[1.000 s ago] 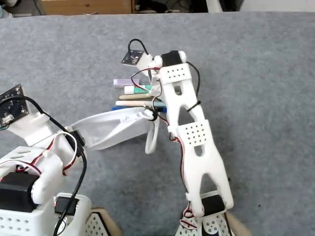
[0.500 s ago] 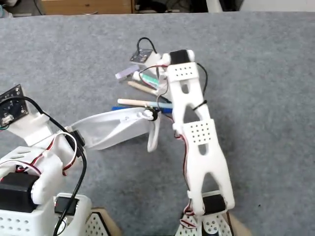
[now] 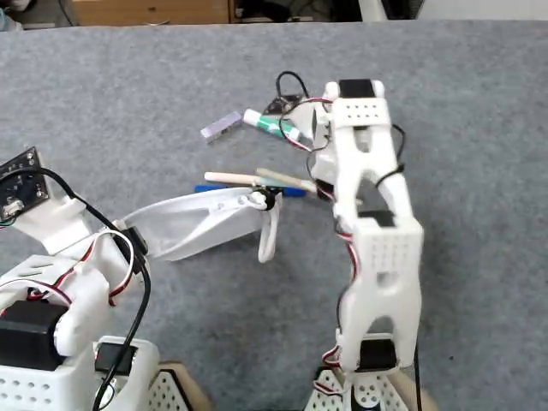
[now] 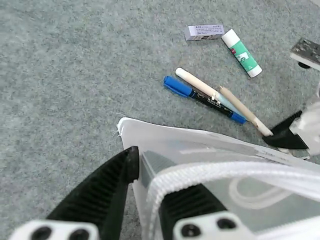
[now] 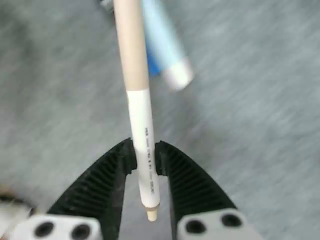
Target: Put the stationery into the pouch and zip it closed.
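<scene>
Grey carpet [image 3: 479, 128] is covering the table. At the left, the left gripper [image 4: 146, 172] is clamping its jaws on the rim of the pouch [image 4: 210, 150]. I judge this is keeping the mouth lifted and facing the stationery so things can be slid in.

Just beyond that gripper's tips, past the pouch edge, a blue marker [image 4: 200, 95] and a cream pen [image 4: 194, 81] are lying side by side, touching. Farther out from it, an eraser [image 4: 204, 32] and a glue stick [image 4: 241, 52] are lying near each other, apart from the pens.

At the right, the right gripper [image 5: 145, 150] is squeezing a beige pen [image 5: 131, 60] near its tail, with the long shaft sticking out ahead of the jaws. Gripping so far back probably leaves the free end to lead into the opening. That far end appears to be resting against the blue marker and cream pen, near the pouch mouth. All five items are outside the pouch, so loading seems to be only beginning.
</scene>
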`<state>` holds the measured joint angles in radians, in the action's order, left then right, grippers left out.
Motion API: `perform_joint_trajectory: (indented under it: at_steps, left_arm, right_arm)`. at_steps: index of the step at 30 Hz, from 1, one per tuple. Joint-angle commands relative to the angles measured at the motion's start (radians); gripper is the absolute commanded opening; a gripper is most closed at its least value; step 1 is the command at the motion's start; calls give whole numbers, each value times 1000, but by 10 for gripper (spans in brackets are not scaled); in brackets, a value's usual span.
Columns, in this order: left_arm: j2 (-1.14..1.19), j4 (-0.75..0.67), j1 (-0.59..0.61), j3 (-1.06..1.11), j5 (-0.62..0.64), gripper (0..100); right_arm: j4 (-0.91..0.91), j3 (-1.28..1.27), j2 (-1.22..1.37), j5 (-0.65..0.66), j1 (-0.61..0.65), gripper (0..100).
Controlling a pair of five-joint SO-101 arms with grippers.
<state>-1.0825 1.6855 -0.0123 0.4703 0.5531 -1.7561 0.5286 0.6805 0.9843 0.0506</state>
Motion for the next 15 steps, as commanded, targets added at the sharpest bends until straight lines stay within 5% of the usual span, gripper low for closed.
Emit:
perform_joint_trajectory:
  at_steps: [1,15]
  left_arm:
    - [9,-23,10,12,-8,28]
    - [2,-23,8,10,-8,28]
  right_arm:
    - [-8,-225,-245,12,-58,12]
    - [118,-773,-561,11,-354,13]
